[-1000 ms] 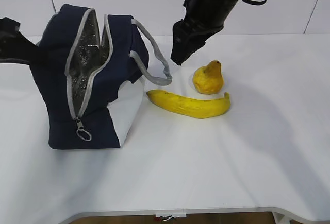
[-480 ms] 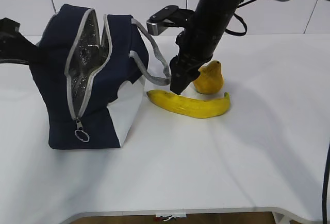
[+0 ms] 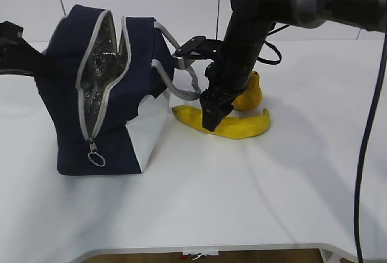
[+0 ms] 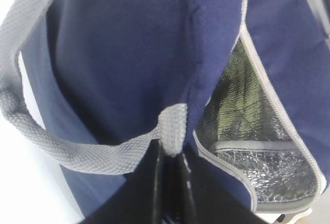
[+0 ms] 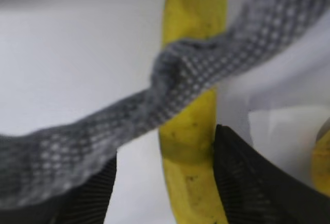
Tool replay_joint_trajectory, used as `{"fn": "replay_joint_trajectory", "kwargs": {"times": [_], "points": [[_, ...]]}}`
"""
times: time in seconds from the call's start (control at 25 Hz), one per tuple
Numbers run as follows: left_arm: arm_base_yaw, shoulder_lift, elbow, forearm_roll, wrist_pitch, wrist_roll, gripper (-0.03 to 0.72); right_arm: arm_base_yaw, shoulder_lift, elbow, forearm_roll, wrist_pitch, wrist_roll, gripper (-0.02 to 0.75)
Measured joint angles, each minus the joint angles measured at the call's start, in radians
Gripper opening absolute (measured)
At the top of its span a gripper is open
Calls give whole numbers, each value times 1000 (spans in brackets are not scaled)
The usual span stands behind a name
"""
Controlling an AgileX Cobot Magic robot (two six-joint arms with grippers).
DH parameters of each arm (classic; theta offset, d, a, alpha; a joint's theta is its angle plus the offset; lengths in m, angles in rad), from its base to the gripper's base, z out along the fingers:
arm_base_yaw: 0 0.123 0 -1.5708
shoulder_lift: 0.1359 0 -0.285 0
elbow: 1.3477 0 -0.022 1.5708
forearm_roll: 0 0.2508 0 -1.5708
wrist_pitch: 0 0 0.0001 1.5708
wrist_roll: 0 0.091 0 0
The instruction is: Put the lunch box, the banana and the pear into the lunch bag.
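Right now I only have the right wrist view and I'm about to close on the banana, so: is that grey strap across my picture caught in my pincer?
Observer: It does not look caught. It is the lunch bag's near handle, hanging beside the right pincer, which stands open astride the banana.
Operator: Anything behind the banana?
Observer: The pear, close behind it and partly hidden by your arm.
Operator: Is the bag ready?
Observer: Unzipped, and the left pincer is shut on its far handle.

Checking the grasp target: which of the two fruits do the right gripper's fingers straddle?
The banana: right gripper sits astride it; the pear lies behind, untouched.
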Motion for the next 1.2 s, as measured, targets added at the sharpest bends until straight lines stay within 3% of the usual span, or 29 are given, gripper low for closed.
{"fn": "replay_joint_trajectory", "kwargs": {"times": [0.4, 0.72, 1.2], "points": [[0, 0, 0, 2, 2, 0, 3, 0, 46, 0, -45, -11, -2, 456], [0, 0, 0, 2, 2, 0, 3, 2, 64, -6, -50, -11, 7, 272], [0, 0, 0, 5, -1, -2, 3, 2, -50, -18, -141, -9, 286, 267]]}}
